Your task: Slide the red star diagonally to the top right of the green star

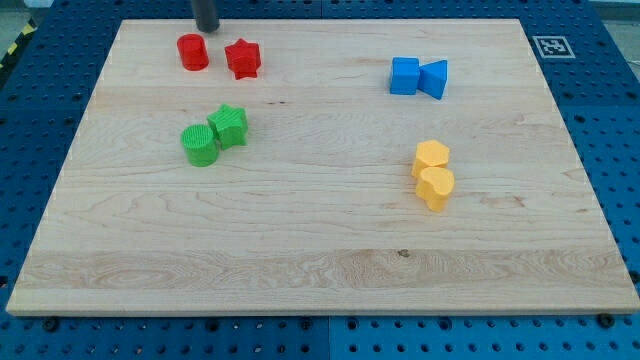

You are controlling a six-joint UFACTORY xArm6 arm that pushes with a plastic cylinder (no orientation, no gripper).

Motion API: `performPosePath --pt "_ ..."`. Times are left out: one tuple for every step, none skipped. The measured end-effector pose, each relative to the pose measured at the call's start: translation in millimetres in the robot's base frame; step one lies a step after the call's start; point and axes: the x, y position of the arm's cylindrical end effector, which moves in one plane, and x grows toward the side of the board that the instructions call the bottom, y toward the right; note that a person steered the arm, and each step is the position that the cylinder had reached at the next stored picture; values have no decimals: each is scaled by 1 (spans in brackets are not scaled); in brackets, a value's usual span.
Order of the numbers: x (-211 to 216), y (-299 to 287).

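The red star (pixel 242 58) lies near the board's top left, with a red cylinder (pixel 193 52) just to its left. The green star (pixel 229 126) lies below them, touching a green cylinder (pixel 200 146) at its lower left. The red star is above and slightly right of the green star, well apart from it. My tip (pixel 207 29) is at the view's top edge, just above the gap between the red cylinder and the red star, touching neither.
A blue cube (pixel 404 76) and a blue triangular block (pixel 435 79) sit together at the upper right. Two yellow blocks (pixel 433 172) sit stacked one below the other at the right. The wooden board (pixel 320 260) rests on a blue perforated table.
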Motion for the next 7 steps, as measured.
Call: performPosePath --pt "17 7" --pt "23 22" --pt "37 41" --pt "59 51" --pt "73 64" --pt "92 78" --pt "103 83"
